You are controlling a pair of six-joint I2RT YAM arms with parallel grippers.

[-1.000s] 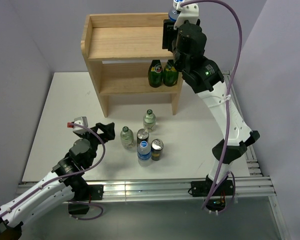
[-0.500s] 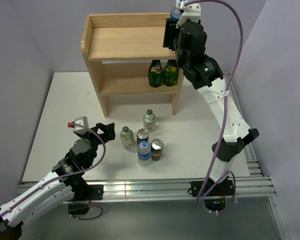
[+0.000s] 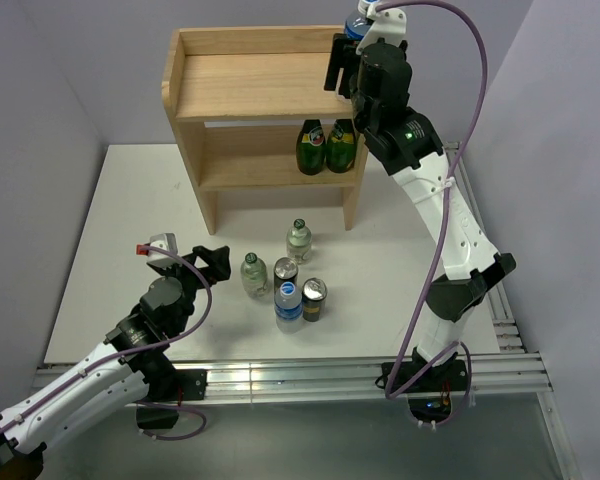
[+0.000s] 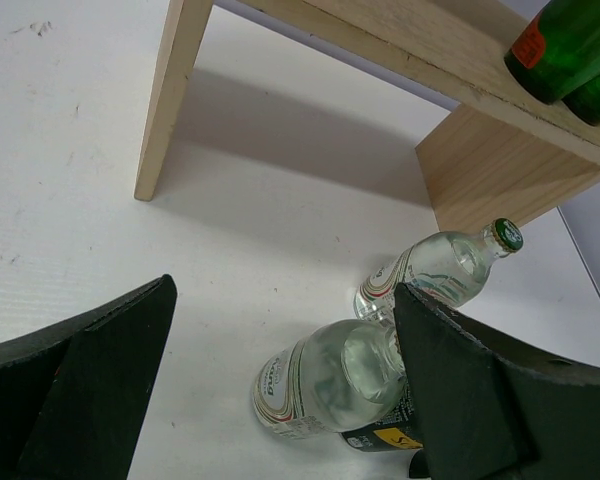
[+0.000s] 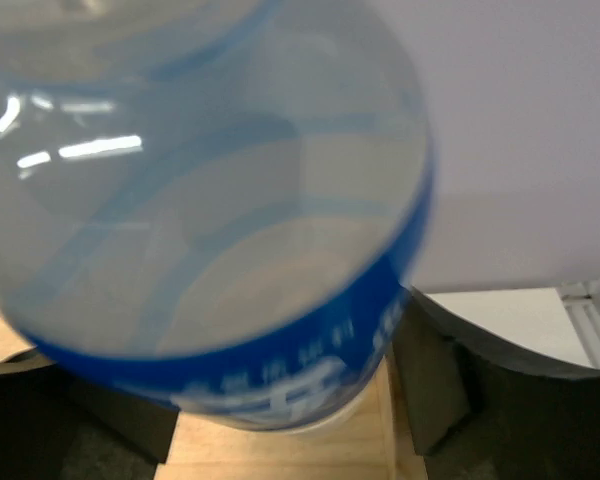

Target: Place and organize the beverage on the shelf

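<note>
while your right gripper (image 5: 265, 405) is up at the far right corner of the shelf (image 3: 250, 85), its fingers are opening around a blue-labelled water bottle (image 5: 210, 180), one on each side of the label, with the wooden top tier showing below; you cannot tell whether the bottle's base touches the wood. your left gripper (image 3: 212, 264) sits low over the near left of the table (image 3: 110, 220), fingers spread wide and nothing between them. just to its right, well apart from the right gripper, the other drinks stand upright in a cluster: a near glass bottle (image 3: 253, 275), a far glass bottle (image 3: 298, 240), a left can (image 3: 285, 270), a right can (image 3: 314, 297) and a second water bottle (image 3: 289, 305) touching that can. two dark green bottles (image 3: 311, 148) stand side by side at the right end of the lower tier.
</note>
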